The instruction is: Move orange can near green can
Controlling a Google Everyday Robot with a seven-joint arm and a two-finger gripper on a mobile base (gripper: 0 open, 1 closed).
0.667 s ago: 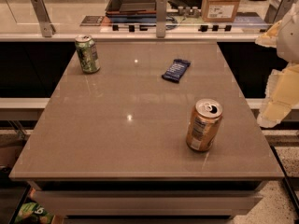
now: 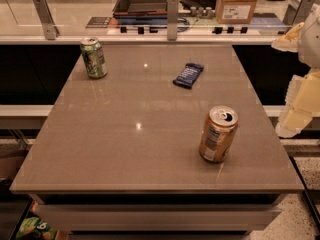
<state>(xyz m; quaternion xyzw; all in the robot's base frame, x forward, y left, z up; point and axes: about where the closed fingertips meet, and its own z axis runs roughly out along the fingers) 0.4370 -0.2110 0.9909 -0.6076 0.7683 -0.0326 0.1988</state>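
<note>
The orange can (image 2: 218,134) stands upright on the brown table (image 2: 125,134), front right, with its pale label panel facing the camera. The green can (image 2: 93,58) stands upright at the table's far left corner, well apart from the orange can. My gripper (image 2: 296,115) is the cream-coloured part of the arm hanging off the table's right edge. It is to the right of the orange can, clear of it and touching nothing.
A dark blue snack bar (image 2: 188,75) lies at the far middle of the table, between the two cans. Behind the table runs a counter with metal posts (image 2: 172,16), a dark tray (image 2: 142,3) and a cardboard box (image 2: 235,3). A green bag (image 2: 35,228) lies on the floor, lower left.
</note>
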